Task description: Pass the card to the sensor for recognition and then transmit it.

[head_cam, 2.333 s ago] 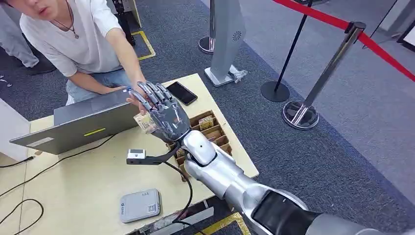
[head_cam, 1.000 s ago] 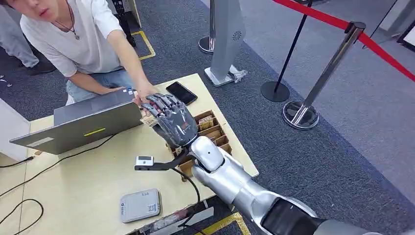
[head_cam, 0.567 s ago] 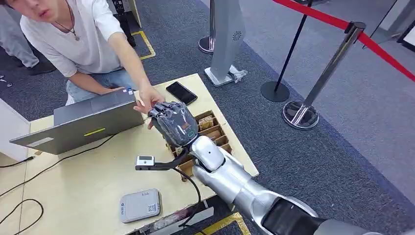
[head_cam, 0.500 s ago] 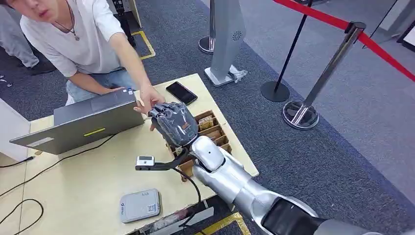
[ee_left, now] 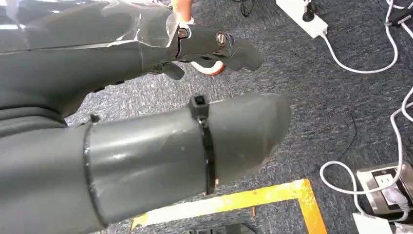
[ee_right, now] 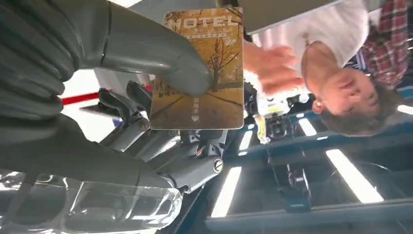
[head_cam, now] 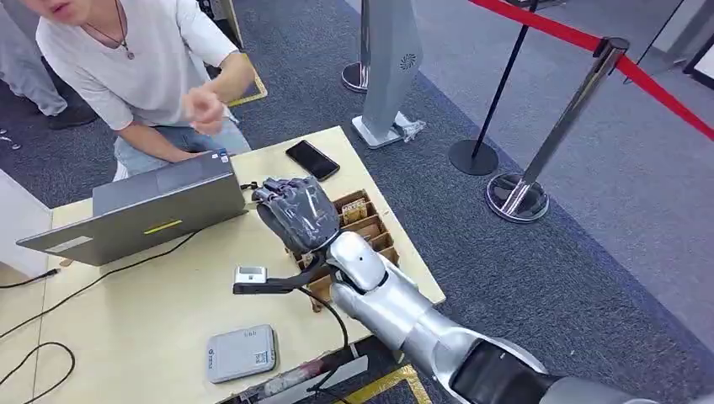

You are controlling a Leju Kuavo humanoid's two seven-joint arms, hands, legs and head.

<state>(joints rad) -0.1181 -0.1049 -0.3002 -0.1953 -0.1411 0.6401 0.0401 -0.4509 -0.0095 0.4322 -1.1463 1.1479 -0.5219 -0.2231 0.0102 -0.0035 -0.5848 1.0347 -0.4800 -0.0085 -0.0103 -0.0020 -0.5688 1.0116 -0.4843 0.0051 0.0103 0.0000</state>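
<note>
**Desk with robot hand, card and person**

A table (head_cam: 151,324) stands in front of the robot. A laptop (head_cam: 139,210) sits at its far left, a phone (head_cam: 312,159) at the far edge, and a tray (head_cam: 368,225) on the right. The right hand (head_cam: 296,215) is above the table, between laptop and tray, with a card (ee_right: 202,68) under its thumb. A reader (head_cam: 242,353) lies at the near edge. A person (head_cam: 135,59) sits behind the laptop, hand (head_cam: 205,109) raised. Posts (head_cam: 572,109) stand right of the table.

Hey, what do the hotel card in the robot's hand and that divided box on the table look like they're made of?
The hotel card, held by the right hand, looks like glossy printed plastic: flat, rigid, rounded corners, a photo of autumn trees, though coated paperboard is possible. The divided box looks like brown corrugated cardboard or thin wood: matte, with thin slotted partitions.
</note>
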